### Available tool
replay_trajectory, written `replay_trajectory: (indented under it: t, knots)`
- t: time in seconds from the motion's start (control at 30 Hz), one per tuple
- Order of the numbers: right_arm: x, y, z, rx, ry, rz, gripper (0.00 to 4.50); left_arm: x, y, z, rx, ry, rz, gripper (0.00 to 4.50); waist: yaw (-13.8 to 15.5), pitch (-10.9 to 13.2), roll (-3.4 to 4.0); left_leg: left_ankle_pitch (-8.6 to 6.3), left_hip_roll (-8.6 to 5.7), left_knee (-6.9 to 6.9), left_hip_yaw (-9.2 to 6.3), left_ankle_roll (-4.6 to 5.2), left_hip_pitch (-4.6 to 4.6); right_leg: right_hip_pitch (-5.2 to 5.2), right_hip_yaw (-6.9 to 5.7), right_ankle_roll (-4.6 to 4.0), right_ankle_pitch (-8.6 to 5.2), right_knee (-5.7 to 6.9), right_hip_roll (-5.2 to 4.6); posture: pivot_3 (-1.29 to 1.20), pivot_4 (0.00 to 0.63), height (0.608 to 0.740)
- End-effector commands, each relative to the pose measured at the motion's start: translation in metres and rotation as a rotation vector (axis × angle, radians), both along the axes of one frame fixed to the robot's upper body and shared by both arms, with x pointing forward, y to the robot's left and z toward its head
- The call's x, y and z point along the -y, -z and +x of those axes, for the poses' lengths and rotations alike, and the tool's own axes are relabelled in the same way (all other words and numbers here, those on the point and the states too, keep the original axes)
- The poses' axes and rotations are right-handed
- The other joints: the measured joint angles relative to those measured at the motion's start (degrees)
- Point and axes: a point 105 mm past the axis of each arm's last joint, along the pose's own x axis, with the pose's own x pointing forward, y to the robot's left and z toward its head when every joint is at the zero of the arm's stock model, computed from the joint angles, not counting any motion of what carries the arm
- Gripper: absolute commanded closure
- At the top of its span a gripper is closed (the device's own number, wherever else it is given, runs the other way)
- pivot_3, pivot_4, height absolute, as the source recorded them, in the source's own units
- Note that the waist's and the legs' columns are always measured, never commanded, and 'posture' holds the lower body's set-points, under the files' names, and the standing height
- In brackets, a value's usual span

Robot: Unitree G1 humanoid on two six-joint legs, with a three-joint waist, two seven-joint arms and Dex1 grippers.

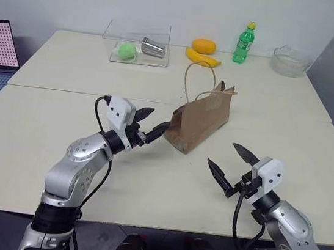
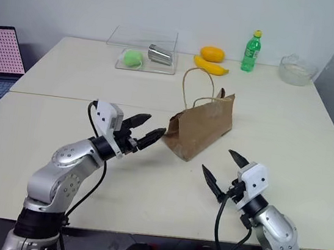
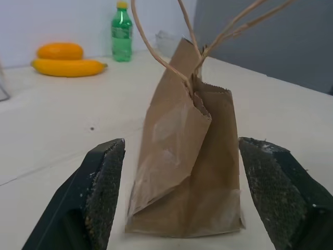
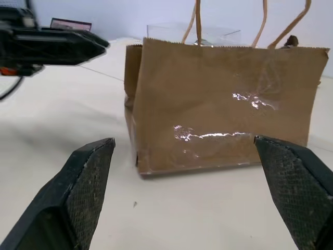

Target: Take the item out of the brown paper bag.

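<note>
The brown paper bag (image 1: 199, 124) is standing upright near the middle of the counter (image 1: 50, 122), creased, with its 2 thin looped handles rising above the folded top, and what is inside is hidden. Wide bare surface is lying all around it, and the counter edges are well apart from it. The left end effector (image 1: 152, 125) is hovering with its fingers spread just beside the bag's narrow end, holding nothing, while the right end effector (image 1: 228, 164) is waiting wide open and empty near the bag's broad side.
</note>
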Motion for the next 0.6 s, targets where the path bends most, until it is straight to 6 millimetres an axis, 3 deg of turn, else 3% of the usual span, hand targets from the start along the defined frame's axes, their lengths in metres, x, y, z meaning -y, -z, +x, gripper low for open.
replay_trajectory:
  t: [0.03, 0.6]
  knots:
    - [-0.005, -0.015, -0.007, 0.039, -0.040, -0.004, 0.00, 0.017, -0.006, -0.001, -0.014, 0.079, 0.001, 0.85, 0.0, 0.0, 0.00, 0.00, 0.00, -0.01, -0.01, 0.00, 0.00, 0.00, -0.01, 0.00, 0.00, 0.00, 0.00, 0.00, 0.150, 0.740]
    - [0.004, -0.013, -0.011, 0.050, -0.009, -0.033, 0.00, 0.052, -0.001, 0.029, -0.014, 0.109, 0.062, 0.85, 0.0, 0.0, -0.02, 0.00, -0.02, 0.00, 0.00, 0.00, -0.02, -0.02, 0.00, 0.01, 0.00, 0.00, -0.01, 0.00, 0.150, 0.740]
